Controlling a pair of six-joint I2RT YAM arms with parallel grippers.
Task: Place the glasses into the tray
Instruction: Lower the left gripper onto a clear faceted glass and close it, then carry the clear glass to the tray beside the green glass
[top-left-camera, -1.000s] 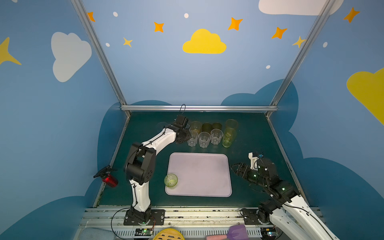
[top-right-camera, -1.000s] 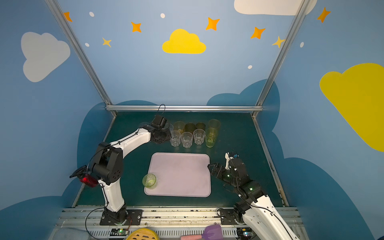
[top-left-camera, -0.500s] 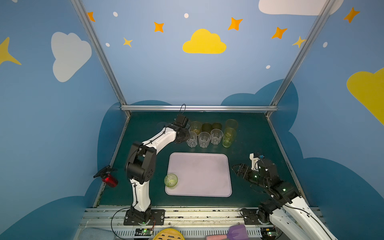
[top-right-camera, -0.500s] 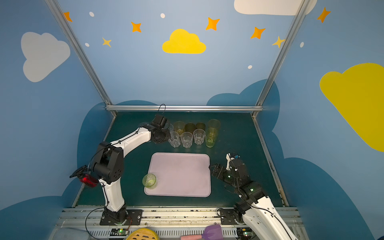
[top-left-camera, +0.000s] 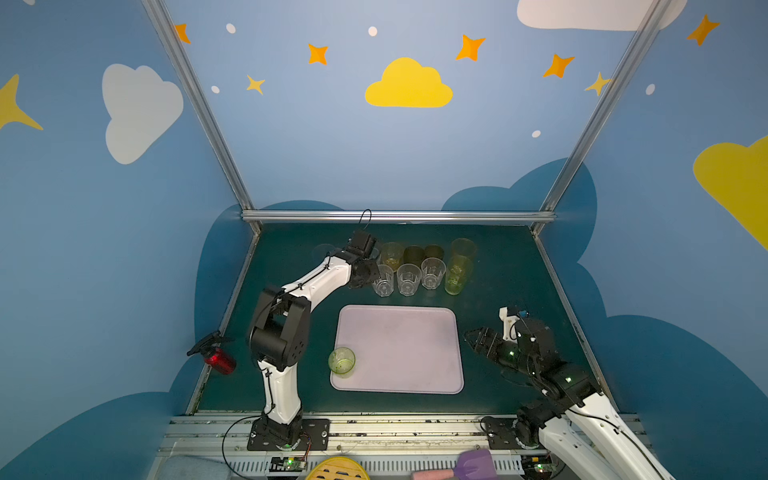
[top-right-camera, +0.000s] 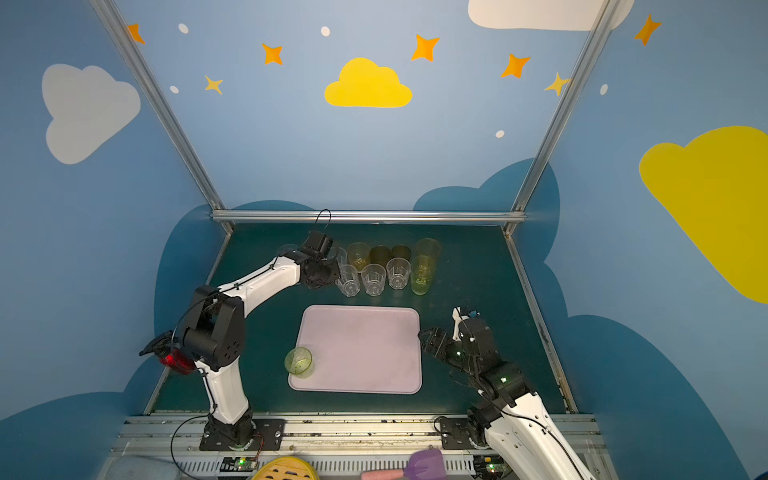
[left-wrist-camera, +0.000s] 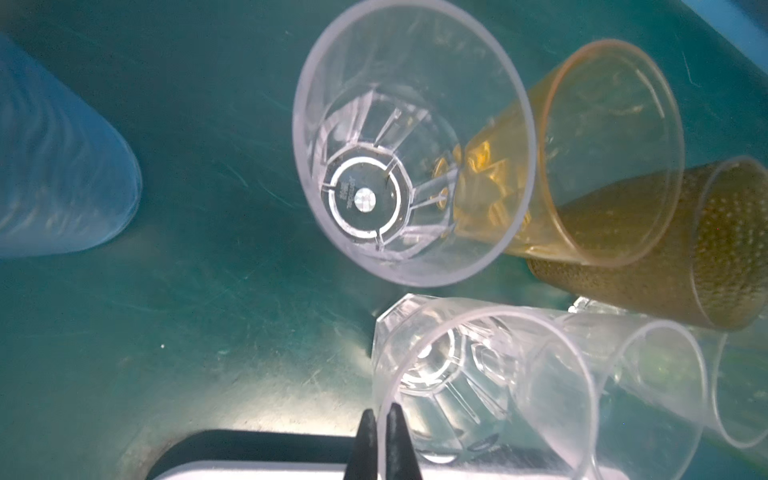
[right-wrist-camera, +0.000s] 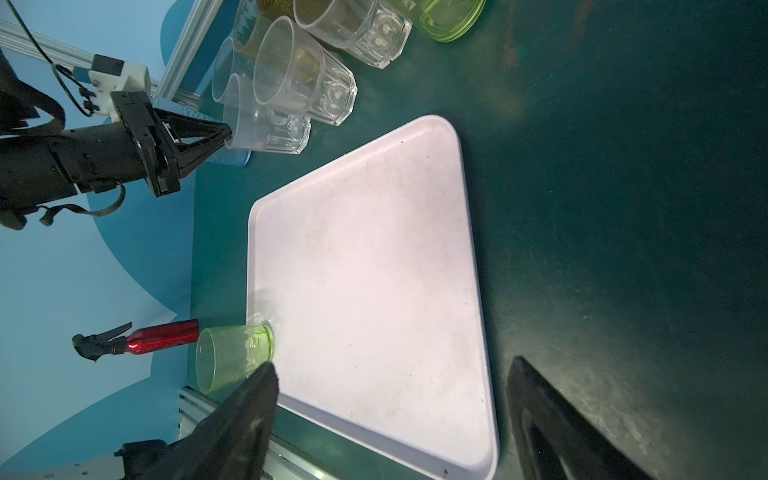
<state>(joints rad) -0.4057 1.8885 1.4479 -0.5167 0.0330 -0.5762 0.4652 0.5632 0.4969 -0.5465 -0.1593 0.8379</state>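
The green glass (top-left-camera: 342, 360) stands in the tray (top-left-camera: 399, 353)'s near corner, my right claw (top-left-camera: 471, 338) released beside the tray. Farther out, my left claw (left-wrist-camera: 380, 415) is clenched on a clear glass (top-left-camera: 382, 281)'s rim. That thin pinch may slip, or the lifted glass may swing and topple the neighbours (top-left-camera: 408, 279) close beside it.

A pale blue glass (left-wrist-camera: 54, 166), blurred, runs off the edge of the left wrist view. A yellow-green glass (right-wrist-camera: 440, 18) is cut off by the right wrist view's edge.
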